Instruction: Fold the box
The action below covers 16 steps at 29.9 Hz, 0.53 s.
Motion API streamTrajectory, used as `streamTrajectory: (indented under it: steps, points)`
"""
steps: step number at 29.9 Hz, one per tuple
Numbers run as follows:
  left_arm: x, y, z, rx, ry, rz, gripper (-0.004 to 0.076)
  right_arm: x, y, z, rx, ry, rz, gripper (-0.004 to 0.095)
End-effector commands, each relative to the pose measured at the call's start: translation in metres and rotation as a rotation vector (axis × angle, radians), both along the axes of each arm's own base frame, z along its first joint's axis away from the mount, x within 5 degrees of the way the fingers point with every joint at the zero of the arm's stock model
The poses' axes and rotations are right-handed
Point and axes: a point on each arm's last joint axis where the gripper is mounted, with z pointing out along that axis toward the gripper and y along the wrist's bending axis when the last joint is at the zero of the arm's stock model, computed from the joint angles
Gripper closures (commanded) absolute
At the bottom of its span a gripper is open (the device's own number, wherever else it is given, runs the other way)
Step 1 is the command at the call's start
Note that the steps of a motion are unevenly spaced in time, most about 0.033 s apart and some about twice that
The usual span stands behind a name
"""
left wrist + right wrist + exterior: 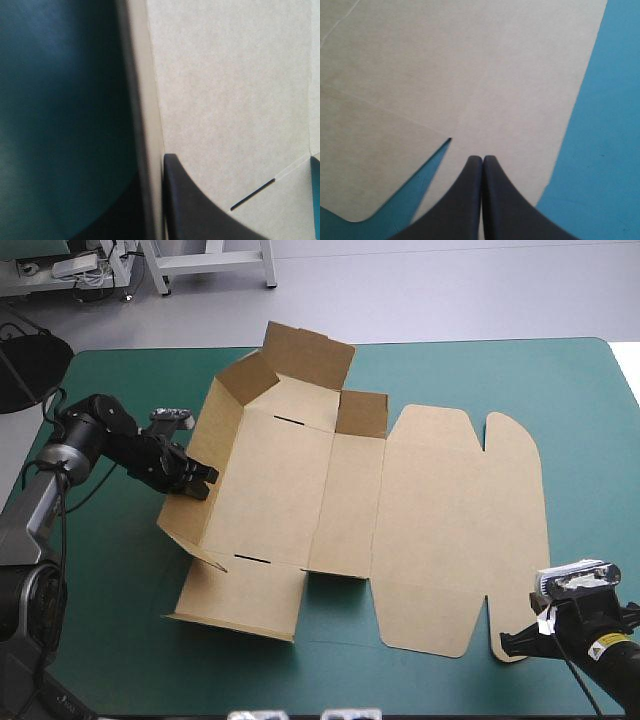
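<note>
The brown box [430, 520] lies in the middle of the teal-green table [110, 580]. Its left walls and far flaps stand up and the lid lies flat. The left gripper [207, 478] pinches the box's left wall. The right gripper [508, 643] is closed with nothing in it, at the box's near right flap.

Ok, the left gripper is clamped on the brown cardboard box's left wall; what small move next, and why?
Probably swing the left gripper inward to stand that wall of the brown cardboard box upright: it leans outward, while the shut right gripper sits at the flat lid's near corner.
</note>
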Motion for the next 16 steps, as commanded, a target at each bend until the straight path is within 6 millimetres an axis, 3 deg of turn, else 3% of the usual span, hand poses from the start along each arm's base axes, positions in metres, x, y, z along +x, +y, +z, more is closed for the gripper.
streamTrajectory:
  steps: [1,5,9,16]
  points:
    - [-0.004,0.000,0.058,0.064,-0.159,-0.098,0.0732,0.004,-0.001,0.011,0.006,-0.072,-0.012,0.0926]
    - [0.000,-0.007,0.092,0.230,-0.313,-0.204,0.0732,0.004,-0.001,0.011,0.006,-0.072,-0.012,0.0926]
    - [0.000,-0.030,0.120,0.354,-0.472,-0.363,0.0732,0.004,-0.001,0.011,0.006,-0.072,-0.012,0.0926]
    - [-0.001,-0.076,0.145,0.491,-0.727,-0.518,0.0732,0.004,-0.001,0.011,0.006,-0.072,-0.012,0.0926]
